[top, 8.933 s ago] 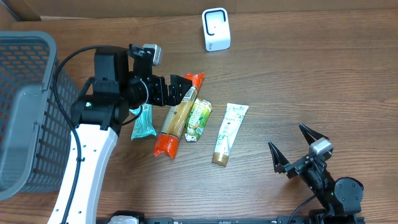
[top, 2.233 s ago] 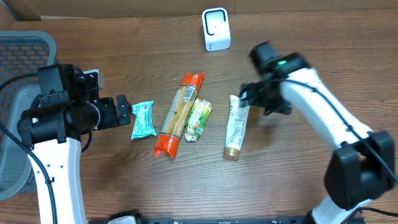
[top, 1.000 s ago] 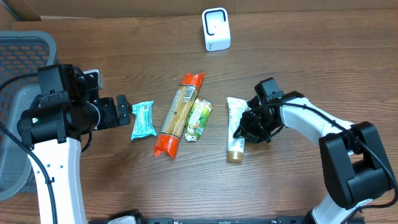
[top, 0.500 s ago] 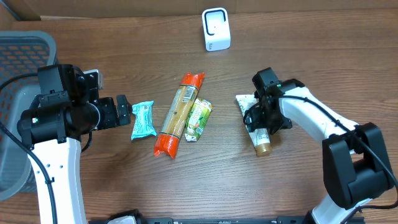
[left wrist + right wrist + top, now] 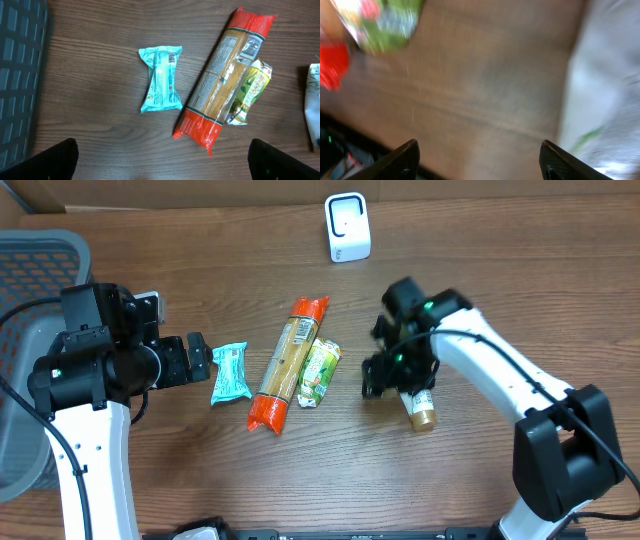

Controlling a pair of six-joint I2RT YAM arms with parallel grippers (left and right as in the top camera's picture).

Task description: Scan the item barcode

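I see my right gripper (image 5: 388, 376) at the tube (image 5: 421, 414), right of the pasta (image 5: 285, 365), jaws apart; left gripper (image 5: 165, 157), left of the pasta, jaws wide apart.

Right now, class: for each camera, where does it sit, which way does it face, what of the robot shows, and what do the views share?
Overhead: fixed above the table, facing down; the left arm and right arm show.
Left wrist: on the left arm, looking down at the teal packet; its two fingertips show at the bottom.
Right wrist: on the right arm, low over the wood, blurred; its fingertips at the bottom, white tube at right.
Shared: the green packet appears in all three.
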